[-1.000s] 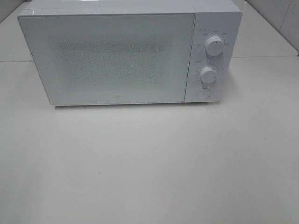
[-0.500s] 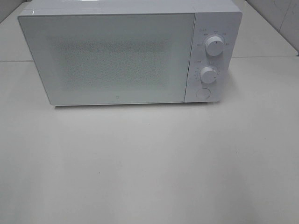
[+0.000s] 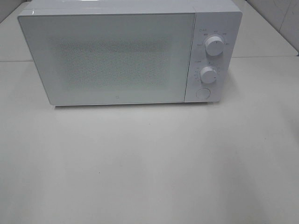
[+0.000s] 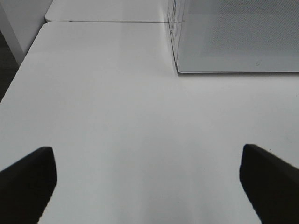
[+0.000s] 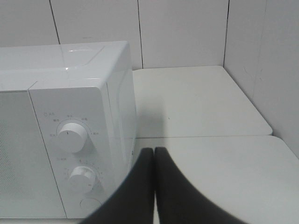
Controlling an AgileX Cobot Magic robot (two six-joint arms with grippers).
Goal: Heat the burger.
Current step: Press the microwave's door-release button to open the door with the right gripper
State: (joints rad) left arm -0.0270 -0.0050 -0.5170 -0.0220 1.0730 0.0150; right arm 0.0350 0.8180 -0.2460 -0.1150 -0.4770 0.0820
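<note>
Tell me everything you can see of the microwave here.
The microwave is a glossy white box standing upright on the pale table, front toward the high camera. Its door is shut; the speckled window shows nothing inside. The panel right of the door carries an upper knob, a lower knob and a round button below. Only the table touches it.

From high in front of the microwave (image 3: 117,56) we look down onto its closed door and knob panel (image 3: 212,60) from some way off, with a broad stretch of counter (image 3: 149,163) before it. From the left wrist we look low along the counter, past the left hand (image 4: 145,151), toward the door's corner farthest from that panel. From the right wrist we sit close to the panel, past the right hand (image 5: 154,154), facing the wall (image 5: 187,32) behind the microwave; all three views share the microwave's front.
</note>
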